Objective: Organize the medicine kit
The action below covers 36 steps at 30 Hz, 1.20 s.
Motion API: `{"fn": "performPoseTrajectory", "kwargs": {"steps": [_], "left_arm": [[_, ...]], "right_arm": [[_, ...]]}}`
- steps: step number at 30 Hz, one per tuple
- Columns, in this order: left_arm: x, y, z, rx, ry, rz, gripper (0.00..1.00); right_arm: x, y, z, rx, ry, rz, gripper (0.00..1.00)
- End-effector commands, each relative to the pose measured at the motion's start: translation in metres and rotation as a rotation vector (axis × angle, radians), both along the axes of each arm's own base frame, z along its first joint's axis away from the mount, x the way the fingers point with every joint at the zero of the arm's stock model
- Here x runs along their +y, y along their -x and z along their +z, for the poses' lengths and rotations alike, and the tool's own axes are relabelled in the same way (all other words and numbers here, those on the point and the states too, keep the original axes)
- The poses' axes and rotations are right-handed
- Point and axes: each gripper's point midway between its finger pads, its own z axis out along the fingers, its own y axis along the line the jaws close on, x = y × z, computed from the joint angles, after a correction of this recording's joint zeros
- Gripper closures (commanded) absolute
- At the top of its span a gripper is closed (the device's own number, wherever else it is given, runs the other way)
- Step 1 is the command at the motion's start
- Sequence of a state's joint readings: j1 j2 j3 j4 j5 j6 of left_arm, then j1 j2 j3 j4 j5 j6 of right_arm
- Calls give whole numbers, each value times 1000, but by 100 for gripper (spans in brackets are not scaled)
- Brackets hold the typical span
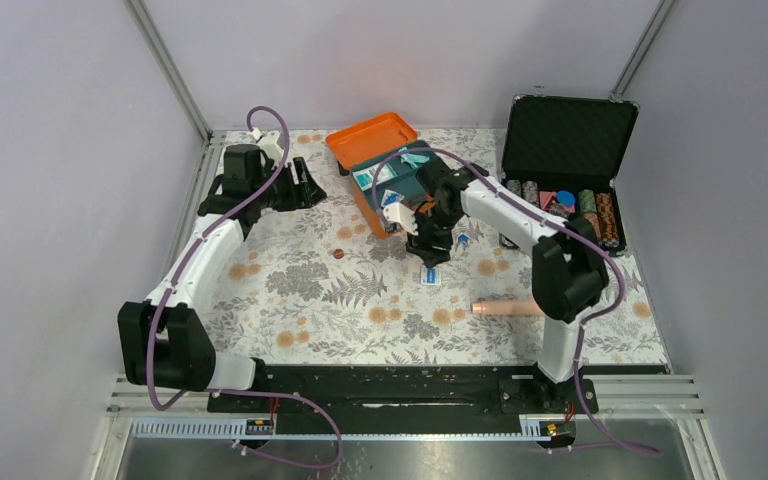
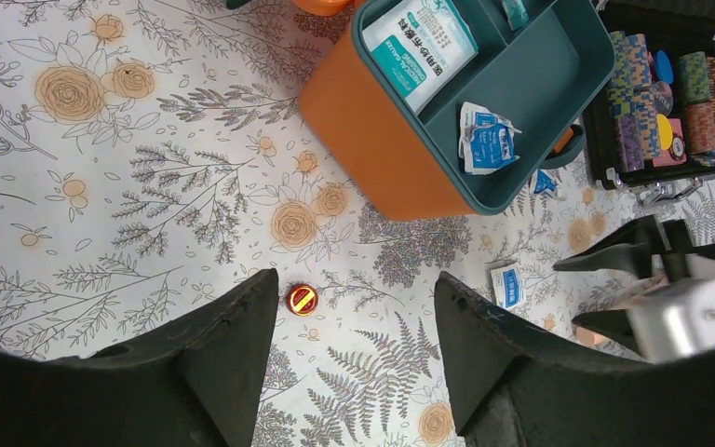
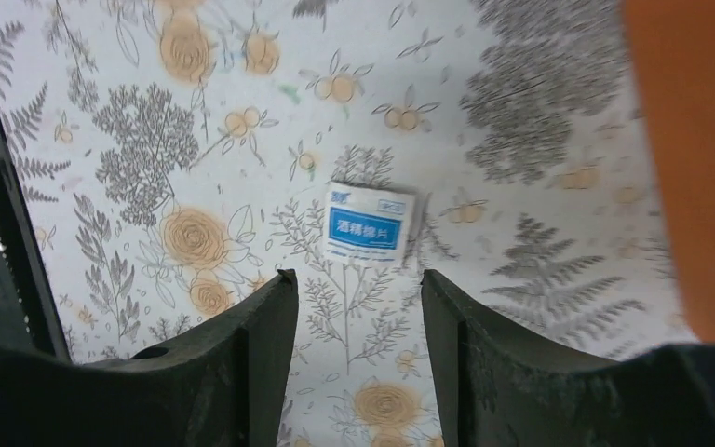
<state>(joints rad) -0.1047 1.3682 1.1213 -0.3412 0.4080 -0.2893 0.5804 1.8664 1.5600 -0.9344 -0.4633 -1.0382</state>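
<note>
The orange medicine kit [image 1: 368,195] stands open at the back centre, its lid [image 1: 370,135] tipped back. Its teal tray [image 2: 559,74] holds a large white-and-teal packet [image 2: 421,42] and a small blue-and-white packet [image 2: 489,144]. My right gripper [image 1: 430,252] is open and empty, just in front of the kit. It hovers over a small blue-and-white packet [image 3: 370,223] lying flat on the cloth [image 1: 430,275]. The kit's orange wall [image 3: 689,140] is at the right of that view. My left gripper [image 2: 354,279] is open and empty, left of the kit, above a small red tin [image 2: 302,299].
A black case of poker chips [image 1: 560,170] stands open at the back right. A beige cylinder [image 1: 505,308] lies on the floral cloth near the right arm. Another small blue packet [image 2: 545,182] lies beside the kit's right end. Grey walls enclose the table.
</note>
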Motion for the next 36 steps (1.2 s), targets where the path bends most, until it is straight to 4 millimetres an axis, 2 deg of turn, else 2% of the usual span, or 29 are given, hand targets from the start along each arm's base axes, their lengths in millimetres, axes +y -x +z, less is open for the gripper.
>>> {"fn": "performPoseTrajectory", "kwargs": {"steps": [1,5,12,15,19,23,28,33,36], "left_arm": [[0,-12,21,-68,15,8,38],[1,-11,21,-72,3,1,38],[3,-7,18,-72,-6,6,38],[3,-8,17,-70,-6,8,38],[3,-7,16,-67,-2,7,38],[3,-6,15,-63,0,8,38],[2,-4,12,-52,4,7,38],[2,-3,11,-45,6,8,38],[1,-3,11,-41,8,6,38]], "right_arm": [[-22,18,-30,83,118,71,41],[-20,11,-48,39,145,77,40],[-23,9,-74,13,236,102,38],[-22,11,-82,-12,262,116,30],[-23,7,-93,-53,306,112,29],[-24,-3,-101,-101,337,69,31],[-36,7,-115,-74,390,93,39],[-35,11,-113,-59,384,94,53],[-29,13,-101,-45,350,62,59]]}}
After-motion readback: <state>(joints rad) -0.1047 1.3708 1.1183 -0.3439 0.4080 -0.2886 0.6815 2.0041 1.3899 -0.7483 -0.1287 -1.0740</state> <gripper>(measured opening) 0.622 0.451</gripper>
